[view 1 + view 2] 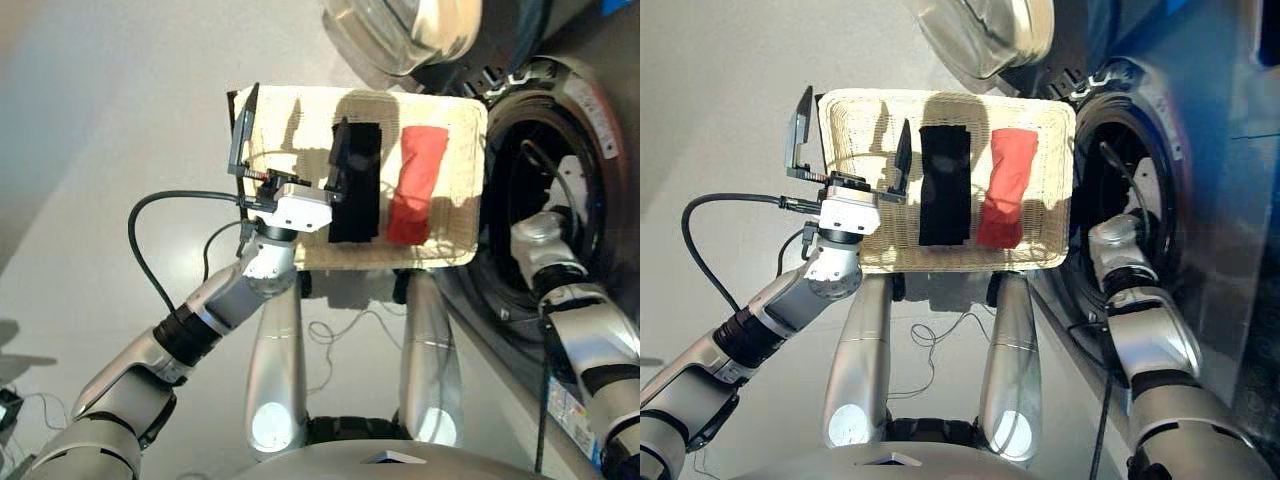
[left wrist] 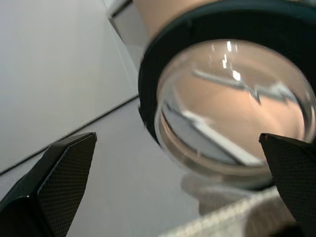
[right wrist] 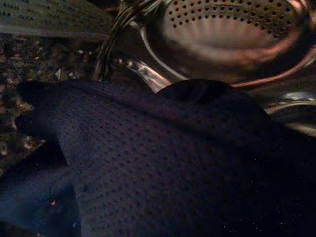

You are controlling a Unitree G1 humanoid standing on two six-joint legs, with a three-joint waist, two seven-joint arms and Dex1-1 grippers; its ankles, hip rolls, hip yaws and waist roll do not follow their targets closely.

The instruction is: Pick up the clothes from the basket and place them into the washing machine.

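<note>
I am reaching my right arm into the dark grey front-loading washing machine [image 1: 560, 190], the navy blue mesh garment [image 3: 163, 163] filling its wrist view before the perforated steel drum [image 3: 237, 24]; I cannot tell that end effector's grasp. The black garment [image 1: 944, 186] and red-orange garment [image 1: 1005, 186] are waiting in the cream wicker basket [image 1: 855, 120]. My left end effector [image 1: 852, 147] is hovering released, just beside the black one.

2 garments [image 1: 944, 198] in basket [image 1: 855, 120], washer [image 1: 1160, 180] right of it
</note>
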